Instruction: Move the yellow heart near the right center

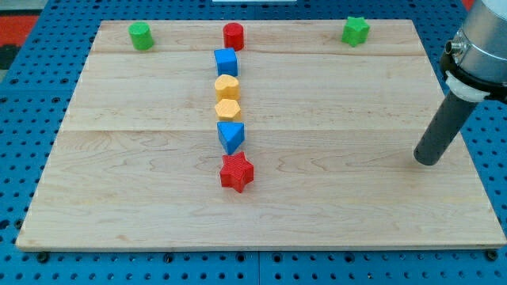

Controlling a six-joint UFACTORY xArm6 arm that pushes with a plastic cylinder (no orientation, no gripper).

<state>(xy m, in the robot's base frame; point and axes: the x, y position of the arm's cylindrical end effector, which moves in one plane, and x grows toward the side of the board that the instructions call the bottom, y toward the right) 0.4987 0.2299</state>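
Observation:
Two yellow blocks sit in a vertical column at the board's centre. The upper one (226,85) looks like the yellow heart, and the lower one (228,109) looks like a hexagon. My tip (428,162) rests on the board near the right edge at mid height, far to the right of the column and touching no block.
The column also holds a blue cube (226,62) above the yellow blocks, and a blue triangle (230,136) and a red star (236,172) below them. Along the top edge are a green cylinder (141,36), a red cylinder (233,36) and a green star (356,30).

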